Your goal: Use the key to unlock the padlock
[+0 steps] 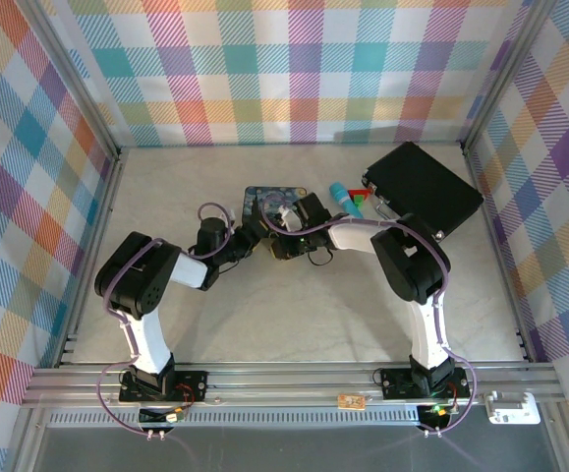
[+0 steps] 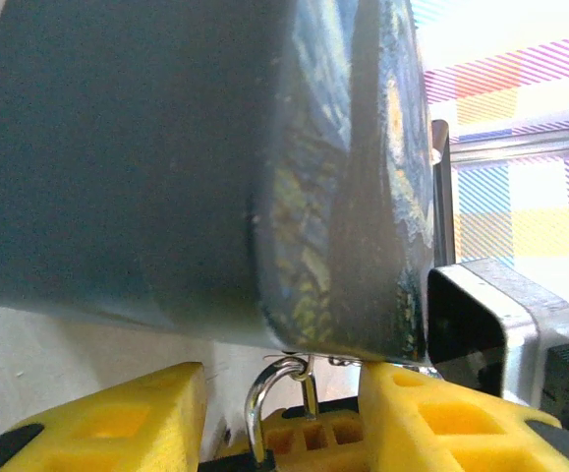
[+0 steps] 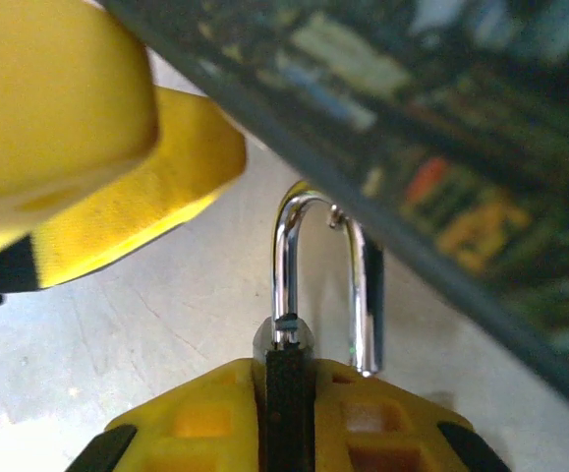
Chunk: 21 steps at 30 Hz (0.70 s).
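Observation:
My right gripper [image 3: 289,370] is shut on the padlock [image 3: 289,403], its black body pinched edge-on between the yellow fingers. The silvery shackle [image 3: 282,265] stands up out of it. One shackle leg sits in the body. The other leg ends free beside the body, clear of it. The shackle top [image 2: 264,388] hangs in a small wire loop at the blue painted tin's [image 2: 313,197] lower edge. My left gripper [image 2: 282,374] is open, its fingers [image 2: 117,423] either side of the shackle. Both grippers meet just in front of the tin [image 1: 274,200]. The key is hidden.
A turquoise cylinder [image 1: 340,196] lies right of the tin, with small red and green pieces [image 1: 361,204] beside it. A black case [image 1: 422,187] sits at the back right. Plaid walls enclose the table on three sides.

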Each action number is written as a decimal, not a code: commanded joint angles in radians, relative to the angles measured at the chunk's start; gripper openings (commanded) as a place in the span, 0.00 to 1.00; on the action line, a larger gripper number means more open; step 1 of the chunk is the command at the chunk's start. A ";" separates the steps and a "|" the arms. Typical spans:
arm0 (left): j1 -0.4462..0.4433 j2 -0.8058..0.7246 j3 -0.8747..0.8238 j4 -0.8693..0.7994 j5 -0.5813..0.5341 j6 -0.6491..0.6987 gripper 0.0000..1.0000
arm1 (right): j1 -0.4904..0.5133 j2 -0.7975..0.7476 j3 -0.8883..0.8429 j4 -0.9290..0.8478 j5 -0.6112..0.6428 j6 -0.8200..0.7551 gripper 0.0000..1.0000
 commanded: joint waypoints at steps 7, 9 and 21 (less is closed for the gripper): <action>-0.009 0.019 -0.004 0.040 0.017 0.022 0.45 | -0.047 -0.033 -0.026 0.039 -0.227 0.038 0.02; -0.012 0.026 -0.008 0.060 0.022 0.016 0.44 | -0.051 -0.019 -0.004 0.022 -0.262 0.031 0.01; -0.051 0.056 0.023 0.069 0.016 -0.008 0.32 | -0.052 0.006 0.018 -0.010 -0.267 0.017 0.01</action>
